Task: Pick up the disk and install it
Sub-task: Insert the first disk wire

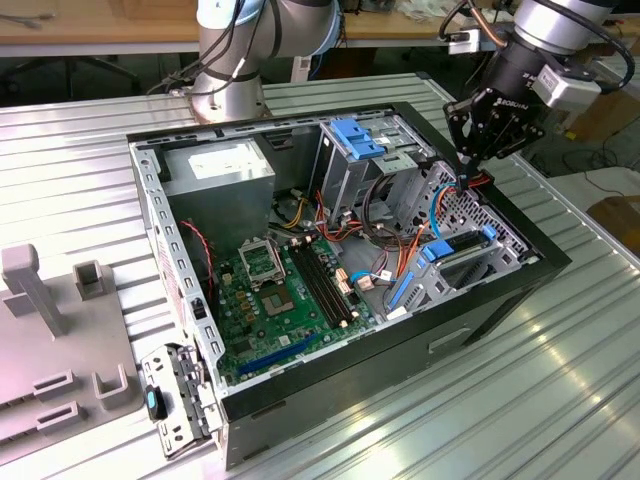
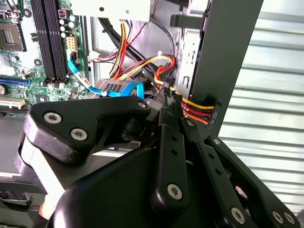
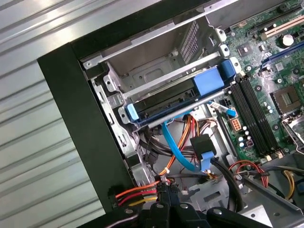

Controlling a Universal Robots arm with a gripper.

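While the claw [image 1: 467, 180] looks pinched on the red-yellow power lead [image 3: 140, 194], disk [image 1: 455, 250] seated in its cage bay at 6 o'clock from it in the exterior view, a hard tug could strain that lead or snag the blue cable [image 3: 173, 147].

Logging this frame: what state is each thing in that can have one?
computer case: open, side panel off.
disk: seated in the drive cage, blue rails at both ends.
power connector: loose, draped over the case's wall.
processor socket: bare, no cooler on it.
gripper: low over the case's wall, beside that connector's wires.
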